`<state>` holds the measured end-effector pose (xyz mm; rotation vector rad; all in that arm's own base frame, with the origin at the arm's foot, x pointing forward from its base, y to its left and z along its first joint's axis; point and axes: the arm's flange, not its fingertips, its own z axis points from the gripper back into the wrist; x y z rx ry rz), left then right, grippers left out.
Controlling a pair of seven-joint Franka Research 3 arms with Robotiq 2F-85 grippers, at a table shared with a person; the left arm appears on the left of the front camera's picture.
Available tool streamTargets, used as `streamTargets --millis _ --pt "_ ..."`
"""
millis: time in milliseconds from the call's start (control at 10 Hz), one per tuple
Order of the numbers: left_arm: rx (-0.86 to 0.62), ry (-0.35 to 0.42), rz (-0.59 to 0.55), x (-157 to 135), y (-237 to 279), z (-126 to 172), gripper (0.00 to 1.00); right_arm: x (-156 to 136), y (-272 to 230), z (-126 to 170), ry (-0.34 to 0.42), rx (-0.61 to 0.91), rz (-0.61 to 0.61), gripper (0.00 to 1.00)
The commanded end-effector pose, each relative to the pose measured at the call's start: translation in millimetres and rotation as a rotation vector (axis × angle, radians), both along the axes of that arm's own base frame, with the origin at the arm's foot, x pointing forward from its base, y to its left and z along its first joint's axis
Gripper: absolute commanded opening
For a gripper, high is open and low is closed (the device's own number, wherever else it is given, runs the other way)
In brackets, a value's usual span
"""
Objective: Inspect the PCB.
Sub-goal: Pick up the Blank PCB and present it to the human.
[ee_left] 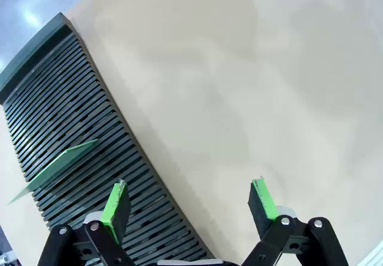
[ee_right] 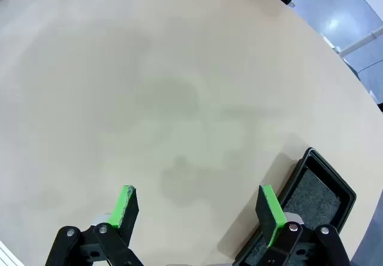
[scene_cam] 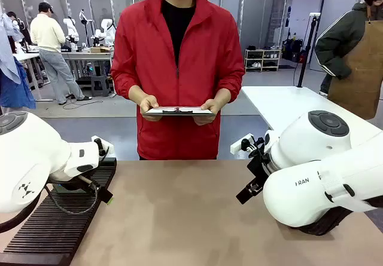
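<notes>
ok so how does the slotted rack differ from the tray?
The rack is ribbed with many parallel slots; the tray is a shallow basin with a raised rim and speckled grey floor. The rack holds a green circuit board standing tilted in a slot; the tray's visible part holds none. Both are black and sit on the tan table.

PCB (ee_left: 57,168) in rack (scene_cam: 42,236) on table (scene_cam: 191,218) left; clipboard (scene_cam: 178,110) beyond.
</notes>
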<state>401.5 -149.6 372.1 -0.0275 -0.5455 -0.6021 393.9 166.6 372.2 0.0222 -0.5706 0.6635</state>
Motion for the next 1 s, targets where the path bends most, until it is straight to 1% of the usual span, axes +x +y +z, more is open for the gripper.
streamTargets --millis 0,900 --pt "0.0 0.0 -0.001 -0.1 -0.3 0.0 1.0 0.0 0.0 0.0 0.0 0.0 0.0 1.0" --pt "0.0 0.0 -0.001 -0.1 -0.3 0.0 1.0 0.0 0.0 0.0 0.0 0.0 0.0 1.0"
